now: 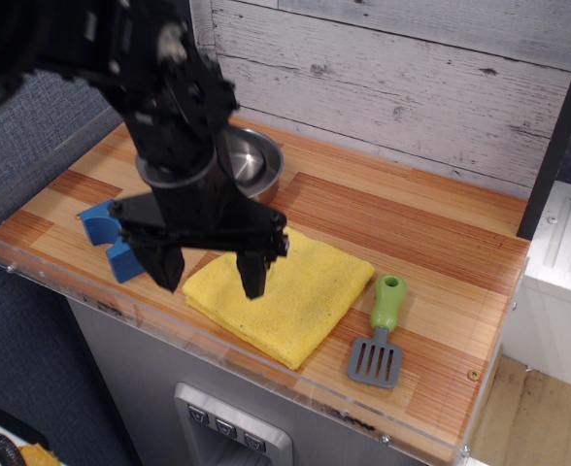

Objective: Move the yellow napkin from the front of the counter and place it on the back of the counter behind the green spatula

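The yellow napkin (pixel 300 296) lies flat at the front middle of the wooden counter (pixel 412 228). The green spatula (pixel 381 330) lies just right of it, green handle toward the back, grey blade toward the front. My black gripper (pixel 211 274) hangs over the napkin's left part with its two fingers spread apart and nothing between them. The right finger (pixel 252 274) is over the napkin, the left finger (pixel 166 267) over the napkin's left edge. The arm hides the napkin's back left corner.
A steel pan (pixel 254 165) stands at the back left, partly hidden by the arm. A blue block (pixel 106 233) with a round notch lies at the left front. A clear acrylic rim (pixel 218 345) runs along the counter's front edge. A plank wall stands behind.
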{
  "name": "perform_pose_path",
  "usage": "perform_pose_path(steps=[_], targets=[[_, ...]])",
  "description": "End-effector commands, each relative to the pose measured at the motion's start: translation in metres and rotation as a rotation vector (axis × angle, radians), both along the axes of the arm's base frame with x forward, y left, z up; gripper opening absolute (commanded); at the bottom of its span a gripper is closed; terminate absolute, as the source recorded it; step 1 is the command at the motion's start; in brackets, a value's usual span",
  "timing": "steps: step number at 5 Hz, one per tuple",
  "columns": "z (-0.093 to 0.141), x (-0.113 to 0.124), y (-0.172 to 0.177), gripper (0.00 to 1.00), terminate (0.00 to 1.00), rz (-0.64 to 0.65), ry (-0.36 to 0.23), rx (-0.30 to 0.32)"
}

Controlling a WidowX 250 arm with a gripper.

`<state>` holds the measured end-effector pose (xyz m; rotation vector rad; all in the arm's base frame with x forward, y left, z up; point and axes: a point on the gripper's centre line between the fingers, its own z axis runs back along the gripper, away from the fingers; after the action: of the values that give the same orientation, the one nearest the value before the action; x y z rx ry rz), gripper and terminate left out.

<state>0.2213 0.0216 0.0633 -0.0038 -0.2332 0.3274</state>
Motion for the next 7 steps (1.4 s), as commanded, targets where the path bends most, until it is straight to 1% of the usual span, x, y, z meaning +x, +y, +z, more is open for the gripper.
perform_pose_path(steps=[1,2,3,4,6,7], targets=[[-0.016,0.017,0.001,1.0,0.0,0.024,0.028,0.019],[-0.02,0.024,-0.005,1.0,0.0,0.017,0.045,0.019],[-0.022,0.028,-0.007,1.0,0.0,0.018,0.042,0.012],[-0.03,0.034,-0.006,1.0,0.0,0.03,0.054,0.013],[-0.055,0.041,-0.004,1.0,0.0,0.032,0.1,0.032],[-0.061,0.041,-0.008,1.0,0.0,0.022,0.117,0.046]])
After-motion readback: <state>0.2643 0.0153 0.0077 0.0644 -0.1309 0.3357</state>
